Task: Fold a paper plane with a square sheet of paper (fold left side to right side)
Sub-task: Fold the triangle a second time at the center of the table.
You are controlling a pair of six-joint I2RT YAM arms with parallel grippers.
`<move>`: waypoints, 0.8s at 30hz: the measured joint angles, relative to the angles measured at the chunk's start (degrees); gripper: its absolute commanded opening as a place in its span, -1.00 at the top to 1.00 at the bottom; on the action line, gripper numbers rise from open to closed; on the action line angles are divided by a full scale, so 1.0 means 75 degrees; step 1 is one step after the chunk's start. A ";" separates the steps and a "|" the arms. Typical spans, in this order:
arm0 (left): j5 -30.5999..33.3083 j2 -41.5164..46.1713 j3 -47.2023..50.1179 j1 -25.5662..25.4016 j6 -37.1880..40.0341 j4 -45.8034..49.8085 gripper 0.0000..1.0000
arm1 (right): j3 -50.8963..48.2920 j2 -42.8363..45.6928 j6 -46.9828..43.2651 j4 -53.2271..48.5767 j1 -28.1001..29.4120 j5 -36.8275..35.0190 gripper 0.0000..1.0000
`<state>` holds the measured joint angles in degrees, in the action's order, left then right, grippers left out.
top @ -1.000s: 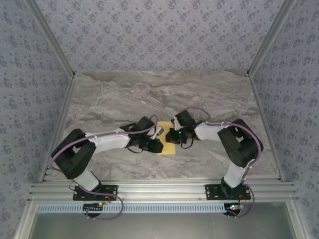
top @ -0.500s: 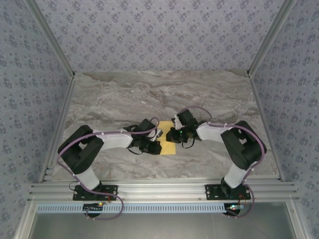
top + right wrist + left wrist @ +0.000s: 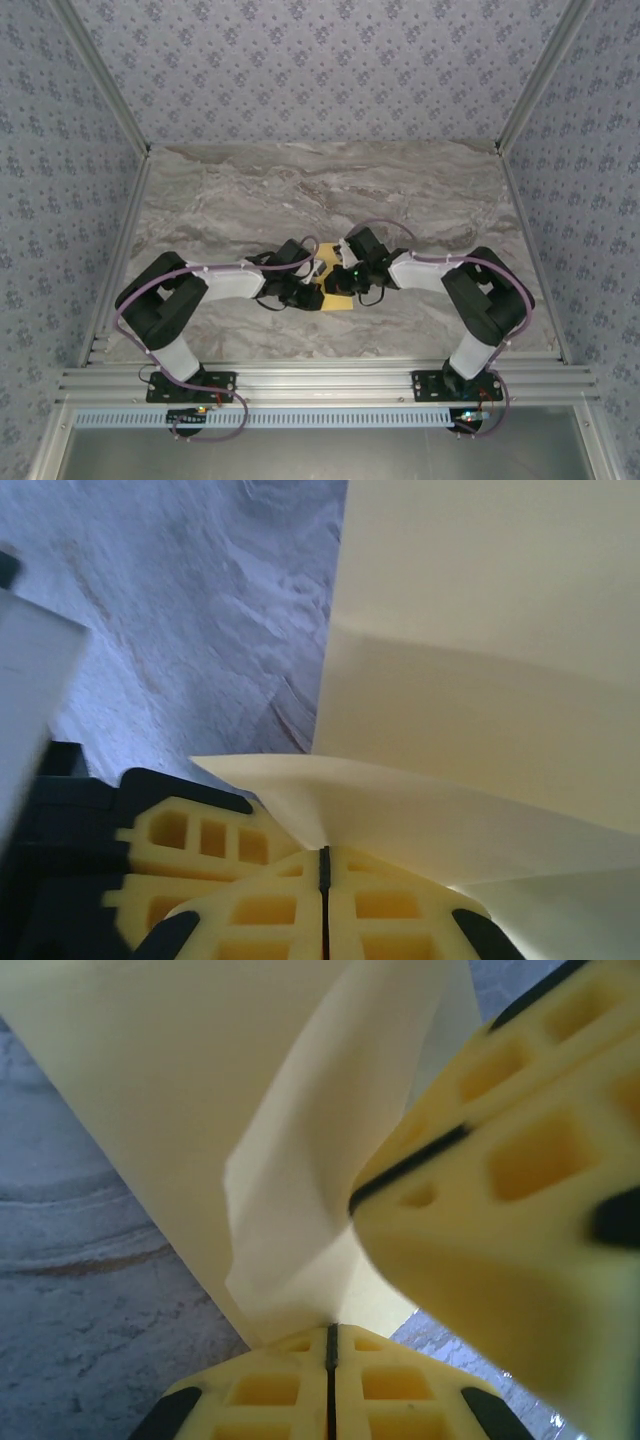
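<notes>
Left arm (image 3: 215,285), right arm (image 3: 430,268): white links, black joints, purple cables (image 3: 385,222) along each, green light (image 3: 355,269) on right wrist. Tool fingers (image 3: 260,1395) yellow, gridded pockets, black trim.

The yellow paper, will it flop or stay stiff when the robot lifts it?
Probably floppy: the square sheet of paper curls and sags where the left hand pinches its edge. It likely weighs almost nothing: the right hand holds a flap up by its edge alone. It may crease easily; a fold line already shows in the right wrist view.

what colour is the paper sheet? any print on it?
Plain pale yellow, no print. The sheet of paper shows best in the left wrist view.
</notes>
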<state>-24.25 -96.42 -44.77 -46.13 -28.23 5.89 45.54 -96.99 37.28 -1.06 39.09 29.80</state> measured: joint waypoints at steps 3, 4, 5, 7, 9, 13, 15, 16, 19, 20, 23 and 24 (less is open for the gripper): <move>0.0000 0.0000 0.0009 0.0009 -0.0026 0.0000 0.87 | 0.0000 -0.0137 0.0058 -0.0003 0.0029 -0.0017 0.84; 0.0003 0.0000 0.0009 0.0015 -0.0050 0.0003 0.87 | 0.0000 -0.0175 0.0061 -0.0006 0.0029 -0.0041 0.84; 0.0000 0.0000 0.0009 0.0020 -0.0055 0.0006 0.87 | 0.0000 -0.0204 0.0061 -0.0006 0.0029 -0.0058 0.84; 0.0000 0.0000 0.0009 0.0047 -0.0082 0.0006 0.87 | 0.0000 -0.0256 0.0055 -0.0026 0.0029 -0.0090 0.84; -0.0003 0.0000 0.0009 0.0050 -0.0128 0.0006 0.88 | 0.0003 -0.0286 0.0052 -0.0047 0.0029 -0.0114 0.84; -0.0003 -0.0003 0.0009 0.0052 -0.0169 0.0009 0.89 | 0.0012 -0.0291 -0.0119 -0.0105 -0.0035 -0.0125 0.84; -0.0020 -0.0009 0.0009 0.0058 -0.0189 0.0006 0.88 | 0.0012 -0.0291 -0.0242 -0.0152 -0.0102 -0.0090 0.84; -0.0026 -0.0017 0.0009 0.0067 -0.0192 -0.0006 0.89 | 0.0015 -0.0291 -0.0300 -0.0178 -0.0149 -0.0058 0.84; -0.0050 -0.0035 0.0009 0.0087 -0.0198 -0.0050 0.89 | 0.0026 -0.0291 -0.0498 -0.0280 -0.0294 0.0012 0.84; -0.0067 -0.0047 0.0012 0.0099 -0.0198 -0.0076 0.89 | 0.0047 -0.0291 -0.0554 -0.0335 -0.0344 0.0026 0.84; -0.0085 -0.0058 0.0015 0.0102 -0.0227 -0.0108 0.89 | 0.0131 -0.0291 -0.0723 -0.0545 -0.0525 0.0023 0.84; -0.0085 -0.0058 0.0015 0.0102 -0.0227 -0.0117 0.89 | 0.0169 -0.0306 -0.0772 -0.0627 -0.0600 0.0023 0.84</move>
<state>-24.88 -96.86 -44.66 -45.36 -29.93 5.02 46.81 -99.29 31.48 -5.76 34.59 29.98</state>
